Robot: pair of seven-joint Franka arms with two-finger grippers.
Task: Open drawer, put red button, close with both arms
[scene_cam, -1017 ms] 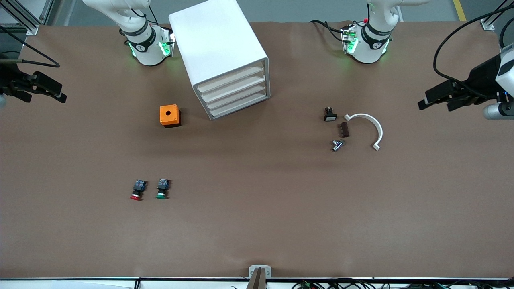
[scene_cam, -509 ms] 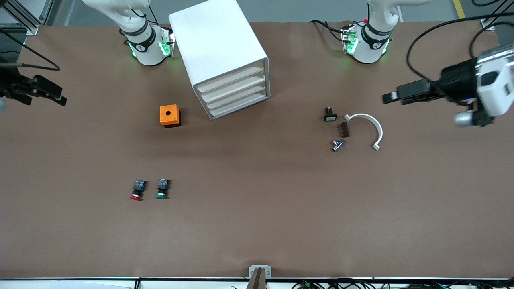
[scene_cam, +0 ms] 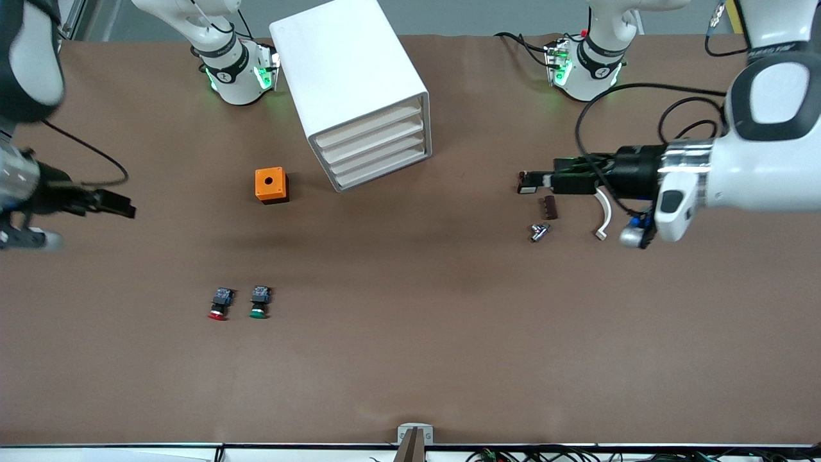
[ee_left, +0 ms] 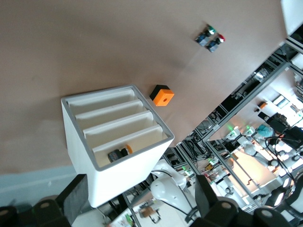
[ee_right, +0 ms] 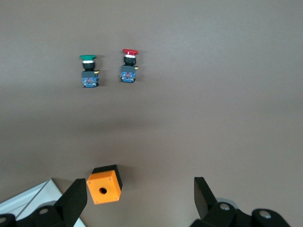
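Note:
The white cabinet (scene_cam: 349, 77) stands near the robots' bases, and its four beige-fronted drawers (scene_cam: 374, 151) all sit pushed in. It also shows in the left wrist view (ee_left: 116, 182), drawers (ee_left: 113, 124) facing the camera. The red button (scene_cam: 218, 305) lies on the table nearer the front camera, beside a green one (scene_cam: 259, 303). In the right wrist view the red button (ee_right: 129, 66) lies ahead of the open fingers. My left gripper (scene_cam: 532, 181) is open and empty, pointing toward the cabinet over small parts. My right gripper (scene_cam: 125, 209) is open and empty at the right arm's end of the table.
An orange box with a hole (scene_cam: 271, 185) sits beside the cabinet. A black switch (scene_cam: 526, 188), brown piece (scene_cam: 550, 207), metal part (scene_cam: 539, 231) and white curved piece (scene_cam: 603, 218) lie under the left arm. A small black-and-yellow thing (ee_left: 118, 154) shows in one drawer.
The left arm has swung in from the table's end toward the cabinet, its gripper now over the small parts. The right gripper has come inward and toward the front camera.

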